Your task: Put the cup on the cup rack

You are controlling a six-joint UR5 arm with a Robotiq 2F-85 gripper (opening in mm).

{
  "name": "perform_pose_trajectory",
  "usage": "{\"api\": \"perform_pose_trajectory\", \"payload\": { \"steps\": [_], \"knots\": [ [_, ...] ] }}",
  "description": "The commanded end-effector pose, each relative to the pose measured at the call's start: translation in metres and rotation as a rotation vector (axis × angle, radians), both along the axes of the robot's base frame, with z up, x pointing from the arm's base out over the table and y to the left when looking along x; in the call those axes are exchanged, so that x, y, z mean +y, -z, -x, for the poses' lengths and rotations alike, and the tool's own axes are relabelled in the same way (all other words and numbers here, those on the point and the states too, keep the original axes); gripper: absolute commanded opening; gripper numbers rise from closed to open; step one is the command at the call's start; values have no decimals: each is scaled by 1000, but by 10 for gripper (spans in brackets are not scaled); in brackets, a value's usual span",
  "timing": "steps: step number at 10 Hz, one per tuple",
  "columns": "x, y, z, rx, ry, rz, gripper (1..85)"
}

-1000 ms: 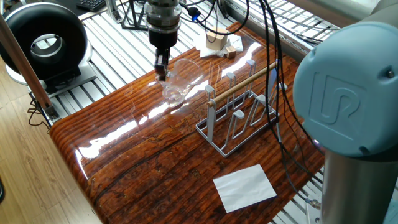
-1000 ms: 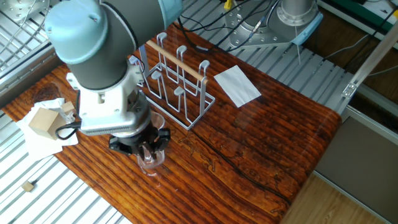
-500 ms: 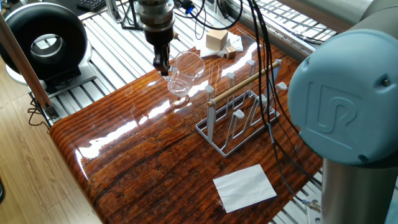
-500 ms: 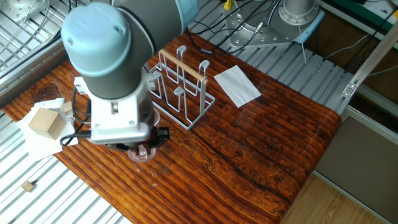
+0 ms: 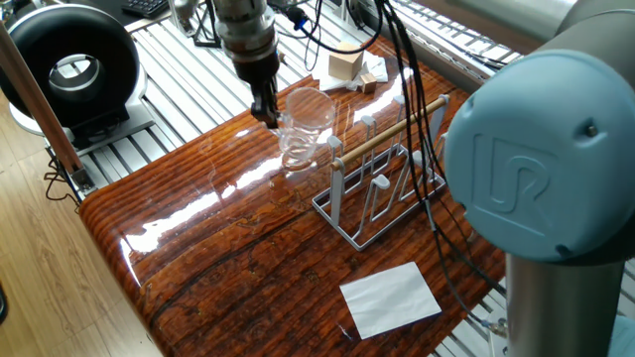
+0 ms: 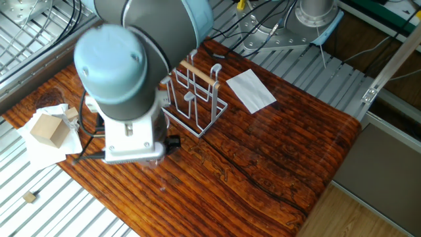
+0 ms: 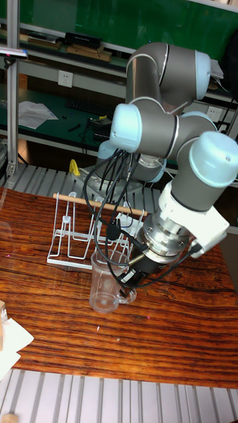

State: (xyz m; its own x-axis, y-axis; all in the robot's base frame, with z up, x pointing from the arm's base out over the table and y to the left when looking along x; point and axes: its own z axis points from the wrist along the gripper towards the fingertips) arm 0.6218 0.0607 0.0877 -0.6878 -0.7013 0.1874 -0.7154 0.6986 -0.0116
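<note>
One fixed view
Gripper: I see my gripper [image 5: 266,109] coming down from the top of the picture, its fingers clamped on the handle of the cup [image 5: 304,129].
Cup: it hangs tilted, mouth up and towards the far side, clear of the table [image 5: 228,268] as far as I can judge, just beside the near end of the cup rack [image 5: 382,188].
Cup rack: it stands upright on its rectangular base, white pegs up, the wooden rod [image 5: 389,129] across the top.
Other things: a white paper sheet [image 5: 390,297] lies on the near part of the table, well apart from the rack; a wooden block [image 5: 346,67] sits on white paper at the far edge; a black ring-shaped device [image 5: 69,61] stands off the table to the left.

The other fixed view
Gripper: hidden from me under the arm's grey-blue wrist [image 6: 125,85]; I cannot tell its state here.
Cup: I cannot make it out, the wrist covers it.
Cup rack: the cup rack [image 6: 197,99] shows just behind the wrist, part of it covered.
Other things: the paper sheet [image 6: 250,90] lies beyond the rack; the wooden block [image 6: 47,128] rests at the left edge.

Tall fixed view
Gripper: my gripper [image 7: 130,283] grips the cup's right side, the fingers pinched on the handle.
Cup: the cup [image 7: 104,284] sits nearly upright, mouth up, in front of the cup rack [image 7: 89,231] and overlapping its right end in the picture.
Contact with the table: I cannot tell whether the base touches the wood.
</note>
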Motion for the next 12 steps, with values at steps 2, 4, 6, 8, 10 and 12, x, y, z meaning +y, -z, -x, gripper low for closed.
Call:
{"api": "perform_pose_trajectory", "payload": {
  "steps": [2,4,6,8,10,12],
  "knots": [
    [-3,10,19,52,3,57,10],
    [-1,18,12,26,-16,40,10],
    [-2,23,10,15,-23,39,10],
    [-4,15,4,8,-56,79,10],
    [1,17,2,-2,-69,72,33],
    [3,24,2,-8,-95,36,137]
  ]
}}
